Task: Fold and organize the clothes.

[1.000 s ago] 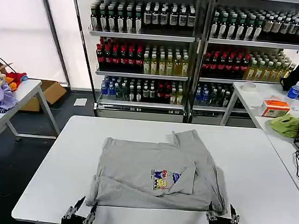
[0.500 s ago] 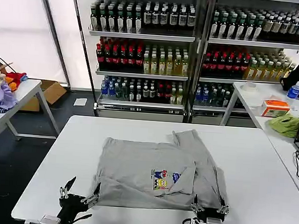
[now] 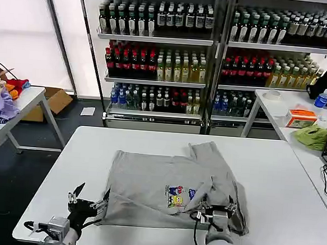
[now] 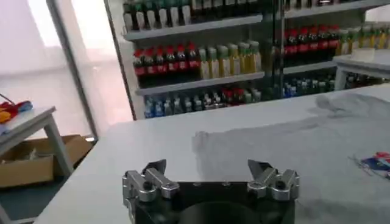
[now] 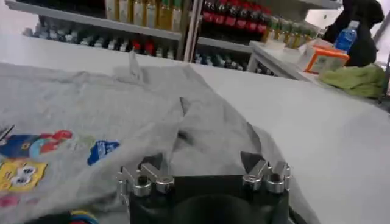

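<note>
1. Grey T-shirt (image 3: 170,190) lies mid-table, bare white table (image 3: 283,181) all round it.
2. Left gripper (image 3: 88,202), fingers apart, at the shirt's near-left hem.
3. Right gripper (image 3: 216,212), fingers apart, over its near-right part.
4. Bottle shelves (image 3: 213,53) behind.

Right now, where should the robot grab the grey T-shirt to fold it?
Grab the T-shirt at its far edge, by the far-left corner and the far-right sleeve, coming in from the robot's edge of the table. The edge lies free there, and the left gripper and right gripper are open.

No lettering can be read (bottle labels too small).
</note>
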Controlling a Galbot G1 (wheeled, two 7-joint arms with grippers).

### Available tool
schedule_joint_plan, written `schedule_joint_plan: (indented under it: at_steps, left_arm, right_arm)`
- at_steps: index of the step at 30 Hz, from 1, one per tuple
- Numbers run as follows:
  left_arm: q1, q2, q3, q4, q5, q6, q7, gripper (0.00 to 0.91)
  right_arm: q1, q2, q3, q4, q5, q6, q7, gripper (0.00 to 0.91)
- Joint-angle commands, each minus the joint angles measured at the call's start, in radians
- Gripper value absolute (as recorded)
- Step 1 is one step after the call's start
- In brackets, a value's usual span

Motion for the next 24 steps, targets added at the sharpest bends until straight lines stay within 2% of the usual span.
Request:
schedule_joint_plan:
  at_steps: [1,6,18,24]
  left_arm:
    - [-0.28,0.032,0.072,0.201,-0.079,0.038,0.01,0.907]
    - [-0.353,0.058,0.102,0.254,-0.112,0.048,0.024,0.907]
    - [-0.549,0.14,0.206,0.4,-0.235,0.118,0.078,0.907]
    - [-0.629,0.142,0.26,0.494,-0.252,0.119,0.096,0.907]
  right_arm:
    - [0.322,0.078,0.001,-0.263,0.016,-0.005,-0.009,0.907]
    - [0.415,0.129,0.036,-0.369,0.015,-0.004,-0.015,0.907]
    - [0.587,0.148,0.072,-0.544,0.053,-0.004,-0.03,0.907]
    - [0.667,0.15,0.087,-0.65,0.066,-0.005,-0.047,0.907]
